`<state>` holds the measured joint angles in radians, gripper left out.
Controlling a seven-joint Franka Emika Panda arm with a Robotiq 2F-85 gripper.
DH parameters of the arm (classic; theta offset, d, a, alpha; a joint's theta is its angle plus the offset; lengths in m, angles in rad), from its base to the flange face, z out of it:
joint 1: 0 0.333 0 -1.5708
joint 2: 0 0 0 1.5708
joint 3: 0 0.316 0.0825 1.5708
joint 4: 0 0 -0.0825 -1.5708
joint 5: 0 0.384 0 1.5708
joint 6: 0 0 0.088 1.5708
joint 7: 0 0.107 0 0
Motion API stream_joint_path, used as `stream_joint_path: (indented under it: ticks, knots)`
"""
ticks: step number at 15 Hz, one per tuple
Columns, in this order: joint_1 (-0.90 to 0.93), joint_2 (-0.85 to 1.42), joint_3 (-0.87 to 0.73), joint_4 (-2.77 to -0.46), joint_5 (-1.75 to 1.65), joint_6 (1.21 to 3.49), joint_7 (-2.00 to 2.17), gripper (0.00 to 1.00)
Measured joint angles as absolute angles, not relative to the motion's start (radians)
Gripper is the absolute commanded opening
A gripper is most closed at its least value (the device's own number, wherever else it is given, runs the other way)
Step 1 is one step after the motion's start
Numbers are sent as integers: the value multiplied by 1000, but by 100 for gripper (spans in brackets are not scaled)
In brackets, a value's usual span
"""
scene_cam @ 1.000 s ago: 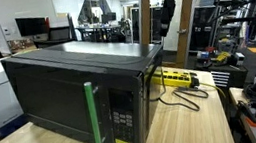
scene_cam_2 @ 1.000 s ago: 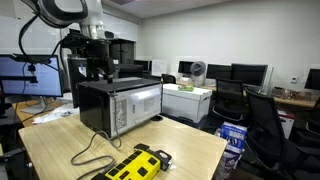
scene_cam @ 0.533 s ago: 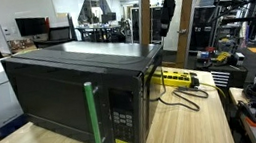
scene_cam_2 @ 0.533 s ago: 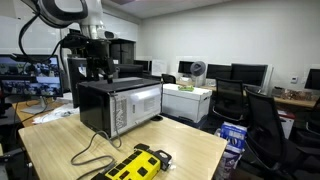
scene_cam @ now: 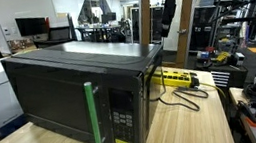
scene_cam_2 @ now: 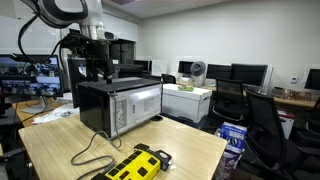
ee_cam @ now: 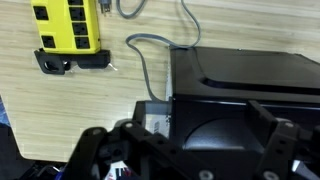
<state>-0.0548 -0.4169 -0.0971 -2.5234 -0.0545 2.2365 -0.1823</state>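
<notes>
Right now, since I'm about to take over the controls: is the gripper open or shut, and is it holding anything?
Gripper: open, holding nothing, hanging over the black microwave.

- Bright and even in both exterior views, lit from overhead at 12 o'clock.
- Soft glare along the microwave top toward 1 o'clock; pale sheen across its back in an exterior view.
- Faint, soft-edged shadow on the table at 3 o'clock of the microwave.
- Coarse and low in detail across far backgrounds.
- In wrist view, sharp on the power strip at 11 o'clock; dark and blurred on the gripper at 6 o'clock.
</notes>
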Motion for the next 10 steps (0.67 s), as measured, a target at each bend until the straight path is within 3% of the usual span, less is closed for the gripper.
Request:
stream_joint_path:
  ticks: [10]
  knots:
    - [-92,-305,-192,-2560,-138,2214,-304,100]
